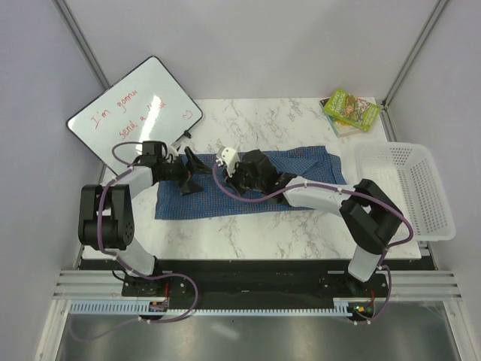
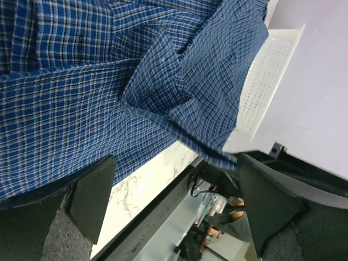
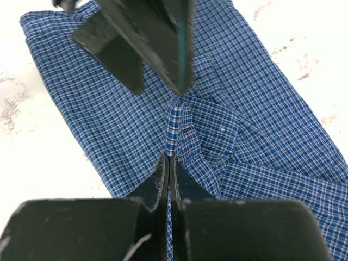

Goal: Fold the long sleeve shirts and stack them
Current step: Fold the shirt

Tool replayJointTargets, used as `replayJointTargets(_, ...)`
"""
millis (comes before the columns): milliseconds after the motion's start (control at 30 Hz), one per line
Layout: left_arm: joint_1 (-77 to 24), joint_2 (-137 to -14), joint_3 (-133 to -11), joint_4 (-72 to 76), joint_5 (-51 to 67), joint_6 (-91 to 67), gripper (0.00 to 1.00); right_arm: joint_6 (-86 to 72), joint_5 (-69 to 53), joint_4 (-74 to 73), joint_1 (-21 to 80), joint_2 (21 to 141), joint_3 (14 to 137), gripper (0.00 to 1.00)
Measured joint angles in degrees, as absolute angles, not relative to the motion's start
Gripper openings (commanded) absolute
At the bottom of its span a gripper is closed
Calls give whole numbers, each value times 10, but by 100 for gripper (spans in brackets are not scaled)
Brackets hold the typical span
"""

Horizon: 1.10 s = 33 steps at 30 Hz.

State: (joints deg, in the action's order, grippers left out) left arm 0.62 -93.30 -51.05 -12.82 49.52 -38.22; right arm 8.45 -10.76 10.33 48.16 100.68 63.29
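Pinching a raised ridge of the shirt (image 1: pixel 301 169) with the right hand (image 3: pixel 169 169), pressed fully together on the cloth right by the button strip. Holding the left hand (image 1: pixel 189 173) spread wide just beyond it, hovering over the left part of the cloth with nothing gripped. Looks like a setup for lifting that ridge and folding across, with the left one placed to catch or pin the cloth once raised. Just a guess though.

Lying as a long band across the middle of the bench (image 1: pixel 263 120), bunched a bit around the pinch. Not a small rectangle yet, so probably early-to-mid in the fold.

Room-wise: plenty of bare marble on the near side, some on the far side. Tighter on the right, near the basket (image 1: pixel 421 195), almost reached by the shirt's right end. Worth watching the near bench edge too, sitting just past the cloth in the left wrist view. Also worth minding how close both hands sit, nearly tip to tip. Whiteboard (image 1: pixel 135 113) and books (image 1: pixel 352 111) well apart at the far corners, no bother.
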Motion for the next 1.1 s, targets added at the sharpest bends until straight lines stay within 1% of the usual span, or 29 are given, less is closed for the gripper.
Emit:
replayJointTargets(167,-32,-967,-519,-117,481,-429,99,103,-115,103,493,1007,633,0)
replayJointTargets(200,-39,-973,-520,-116,480,-435,97,106,-117,103,495,1007,633,0)
replayJointTargets(233,-45,-977,-520,-116,480,-439,86,108,-117,103,496,1007,633,0)
replayJointTargets(300,-55,-986,-520,-114,481,-448,76,115,-117,103,498,1007,633,0)
replayJointTargets(333,-59,-990,-521,-113,481,-451,67,118,-117,102,499,1007,633,0)
replayJointTargets(367,-60,-993,-521,-112,481,-454,60,120,-117,102,500,1007,633,5)
replayJointTargets(400,-61,-996,-523,-111,481,-455,50,122,-117,101,501,1007,633,9)
replayJointTargets(433,-61,-998,-525,-110,481,-457,29,123,-116,101,502,1007,633,12)
replayJointTargets(467,-61,-1000,-529,-110,482,-458,19,124,-115,99,502,1007,633,19)
replayJointTargets(533,-61,-1001,-540,-110,484,-456,2,130,-109,94,502,1007,633,30)
replayJointTargets(567,-61,-1001,-545,-110,484,-455,2,132,-106,90,502,1007,633,49)
replayJointTargets(633,-62,-1001,-565,-115,484,-448,2,135,-102,73,499,1003,633,64)
replayJointTargets(667,-64,-1001,-581,-126,484,-439,2,140,-107,50,496,998,637,78)
replayJointTargets(700,-66,-1001,-594,-135,483,-430,2,138,-115,30,489,993,642,85)
replayJointTargets(733,-69,-1001,-609,-143,484,-420,2,134,-125,11,481,988,649,88)
replayJointTargets(767,-73,-1001,-625,-157,483,-404,2,131,-143,-13,468,981,660,97)
replayJointTargets(900,-108,-1001,-705,-209,482,-328,2,110,-208,-69,372,938,703,98)
replayJointTargets(967,-135,-1000,-742,-237,479,-282,2,97,-225,-82,310,906,724,98)
replayJointTargets(1100,-180,-998,-798,-281,470,-200,2,80,-238,-87,229,856,735,98)
